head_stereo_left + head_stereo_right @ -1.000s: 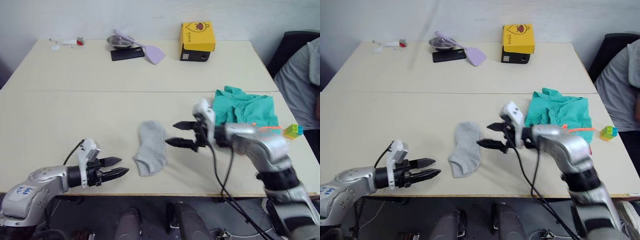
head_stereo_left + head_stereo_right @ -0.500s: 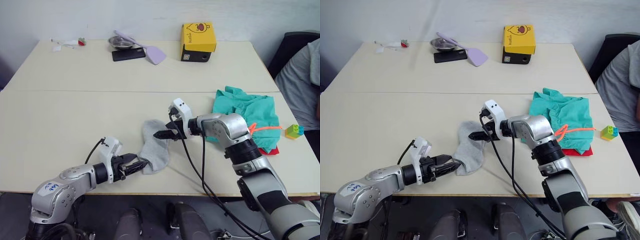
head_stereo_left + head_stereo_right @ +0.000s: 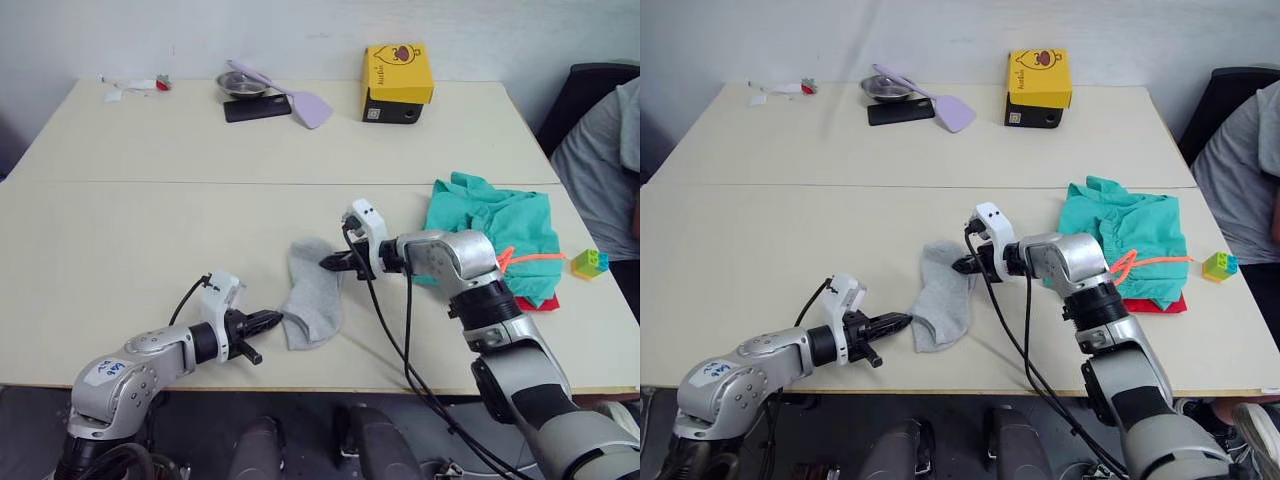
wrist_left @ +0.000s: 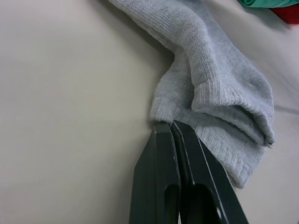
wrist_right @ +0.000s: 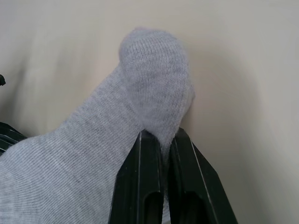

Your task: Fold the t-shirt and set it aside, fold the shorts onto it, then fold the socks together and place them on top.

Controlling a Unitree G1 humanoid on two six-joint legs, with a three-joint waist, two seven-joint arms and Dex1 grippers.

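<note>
Lying flat near the front edge of the pale beige worktop [image 3: 150, 210], the light grey knit socks were held at both ends in the left eye view: the left gripper [image 3: 272, 320] had its black fingers pinched on the near cuff end, and the right gripper [image 3: 332, 263] was pinched on the far toe end. Just beyond the right arm sat the teal-green fabric shorts [image 3: 490, 225] with an orange drawstring [image 3: 530, 257], resting on top of the bright red t-shirt [image 3: 540, 300], of which only a sliver showed at the near edge. A small yellow, green and blue toy block [image 3: 587, 262] stood near that pile, and a yellow cardboard box [image 3: 397, 82], a black phone [image 3: 255, 107] and a lilac spatula [image 3: 300, 102] lay well apart at the far side. A person's grey sleeve [image 3: 600, 160] showed at the right edge. In the left wrist view, the two fingers [image 4: 163, 186] were pressed together, nipping the ribbed cuff edge. In the right wrist view, the fingers [image 5: 140, 186] clamped the rounded toe between them.
</note>
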